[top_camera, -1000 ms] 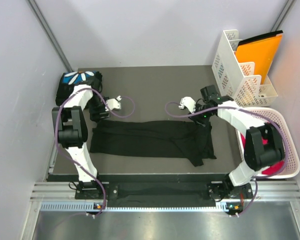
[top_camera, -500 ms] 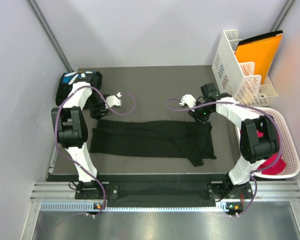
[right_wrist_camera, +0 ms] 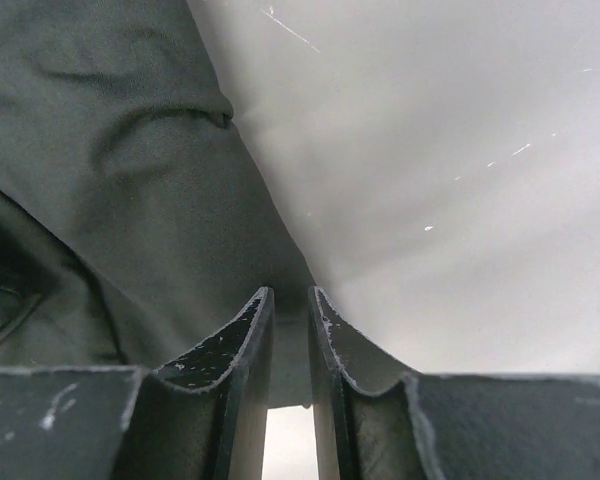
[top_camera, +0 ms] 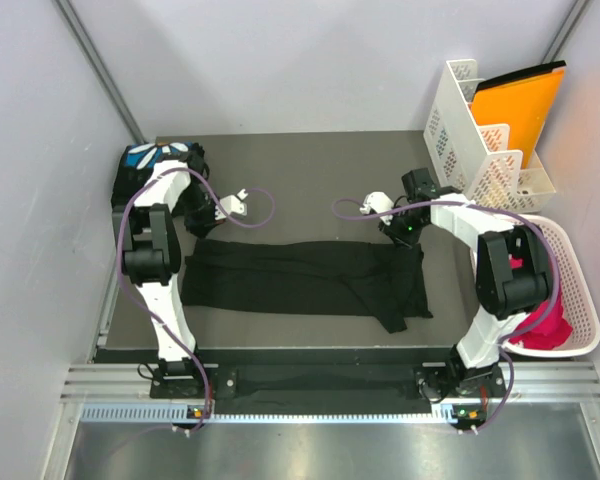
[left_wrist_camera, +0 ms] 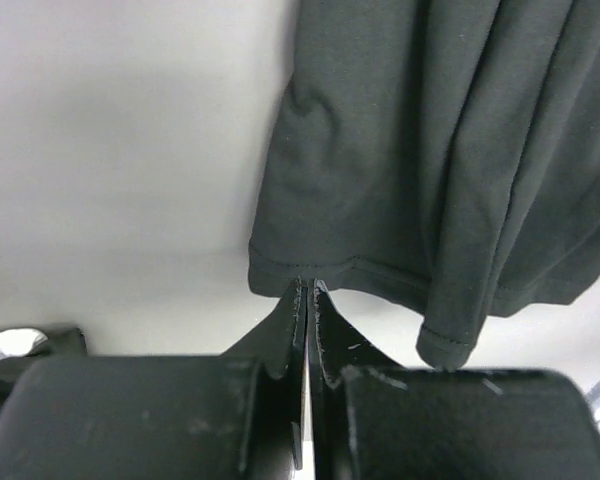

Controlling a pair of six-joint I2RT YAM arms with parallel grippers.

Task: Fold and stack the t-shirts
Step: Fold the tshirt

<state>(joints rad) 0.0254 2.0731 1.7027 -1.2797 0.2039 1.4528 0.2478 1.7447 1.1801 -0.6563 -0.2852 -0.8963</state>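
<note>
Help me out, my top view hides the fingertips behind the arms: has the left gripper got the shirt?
Observer: Left wrist view: the left gripper is shut, tips pinching the very edge of the hem of the shirt.
Operator: And the right one?
Observer: The right gripper has its jaws a narrow gap apart, with the shirt's edge running into that gap.
Operator: Any cloth bunched there?
Observer: Wrinkled cloth on one side of it, bare table on the other.

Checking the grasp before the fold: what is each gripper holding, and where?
Left fingers pinch the black t-shirt at its hem edge. Right fingers stand slightly apart at its other end's edge; whether they hold it cannot be told.
</note>
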